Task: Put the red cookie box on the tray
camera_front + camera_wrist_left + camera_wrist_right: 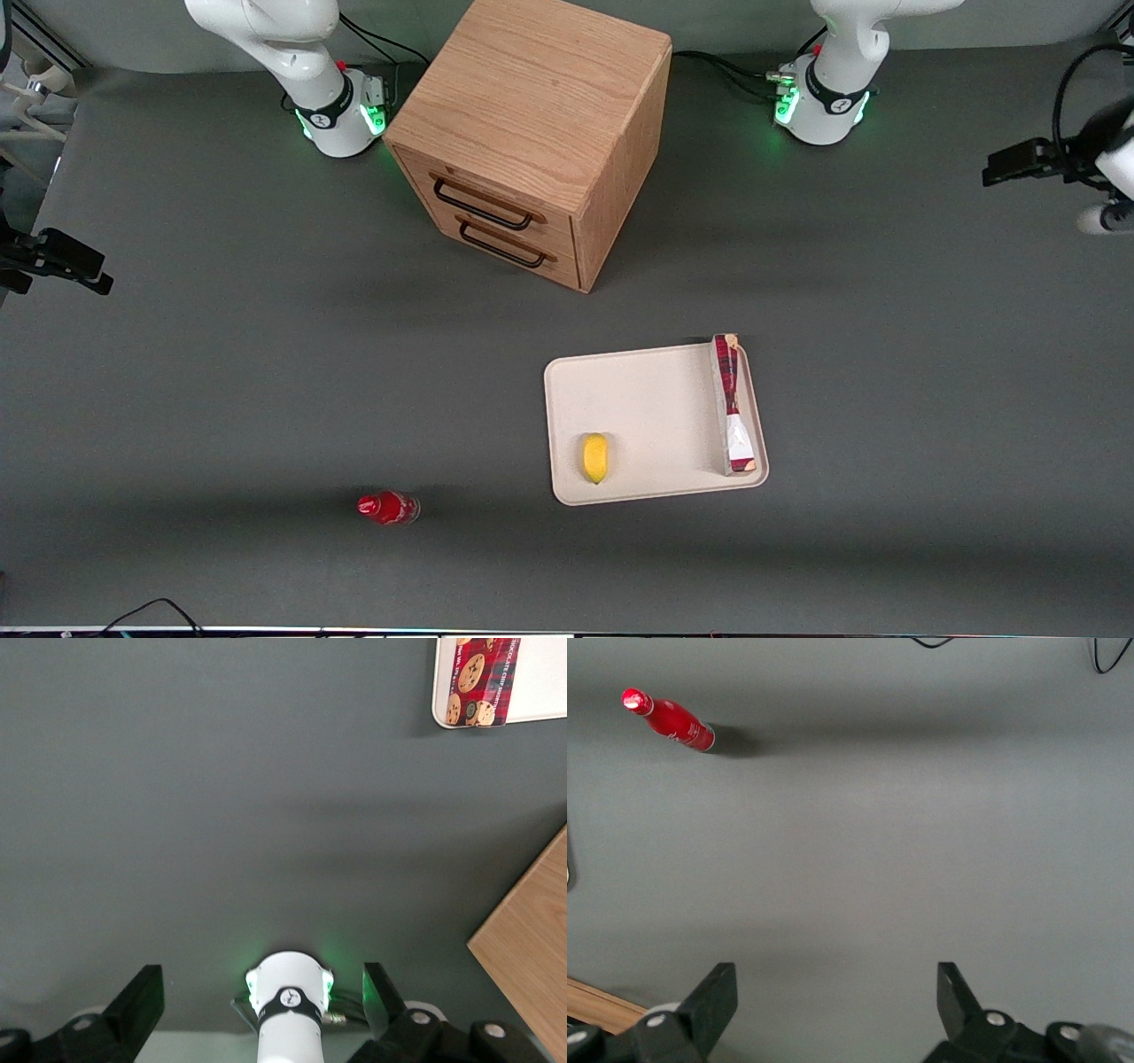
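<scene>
The red cookie box stands on its long edge on the tray, along the tray's rim toward the working arm's end, with its white patch nearest the front camera. In the left wrist view the box's cookie-printed end shows on a corner of the tray. My left gripper is open and holds nothing. It hangs above bare table near the working arm's end, well apart from the tray. Its wrist shows at the edge of the front view.
A wooden drawer cabinet stands at the back middle, farther from the front camera than the tray. A yellow lemon lies on the tray. A small red bottle lies toward the parked arm's end. The working arm's base stands beside the cabinet.
</scene>
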`<state>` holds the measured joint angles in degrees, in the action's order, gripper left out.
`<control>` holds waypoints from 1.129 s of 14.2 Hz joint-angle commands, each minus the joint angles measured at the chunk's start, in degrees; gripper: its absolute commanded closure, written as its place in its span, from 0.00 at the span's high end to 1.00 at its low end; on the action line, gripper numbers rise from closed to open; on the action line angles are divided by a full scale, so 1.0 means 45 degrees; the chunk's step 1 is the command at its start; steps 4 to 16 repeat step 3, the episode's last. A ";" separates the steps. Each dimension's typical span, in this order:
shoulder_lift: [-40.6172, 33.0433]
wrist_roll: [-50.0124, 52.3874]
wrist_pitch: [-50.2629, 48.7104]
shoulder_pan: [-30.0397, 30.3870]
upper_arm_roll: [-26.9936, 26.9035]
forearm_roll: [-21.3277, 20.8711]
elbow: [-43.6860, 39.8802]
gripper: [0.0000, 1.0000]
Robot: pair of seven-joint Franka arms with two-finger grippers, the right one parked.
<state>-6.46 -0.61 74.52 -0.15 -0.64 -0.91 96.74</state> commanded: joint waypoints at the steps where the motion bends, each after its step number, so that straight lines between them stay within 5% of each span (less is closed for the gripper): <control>1: -0.0385 0.0057 0.0628 -0.1020 -0.0560 -0.0383 0.0363 1.00; 16: 0.0357 -0.0042 0.0161 -0.1275 -0.0834 -0.0383 -0.0674 1.00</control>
